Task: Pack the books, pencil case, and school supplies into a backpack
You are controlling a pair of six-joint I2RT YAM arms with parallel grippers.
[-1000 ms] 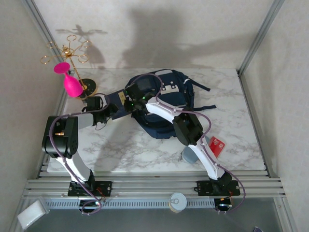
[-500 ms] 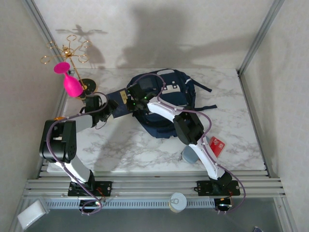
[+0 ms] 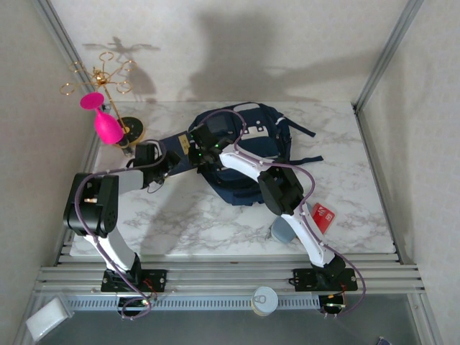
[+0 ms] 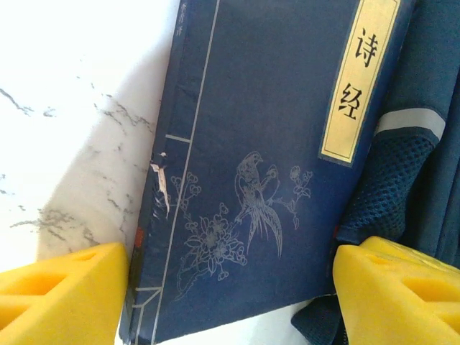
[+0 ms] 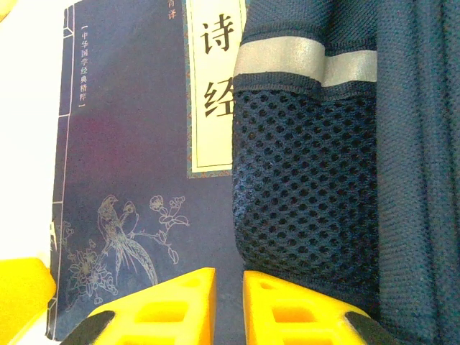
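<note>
navy book [image 4: 259, 165]: lying flat on the marble table [image 3: 194, 215], its labelled end tucking under the mesh pocket of the backpack [image 3: 266, 133].
backpack: lying mid-table, touching the book.
left gripper [image 4: 230, 287]: standing released, fingers spread wide on either side of the book's near end.
right gripper [image 5: 230, 302]: pinching the mesh pocket's edge, fingers almost together.
pencil case [image 3: 280, 231], red pack [image 3: 323, 216]: resting by the right arm, apart from the backpack.

3 cams: 1 overhead, 2 wrist close-ups.
Top cam looks down from behind my arm bases over the whole counter [image 3: 201, 223]; both wrist cams sit v. near, facing down at the same navy book [image 4: 251, 144] and backpack [image 5: 302, 201] edge.
</note>
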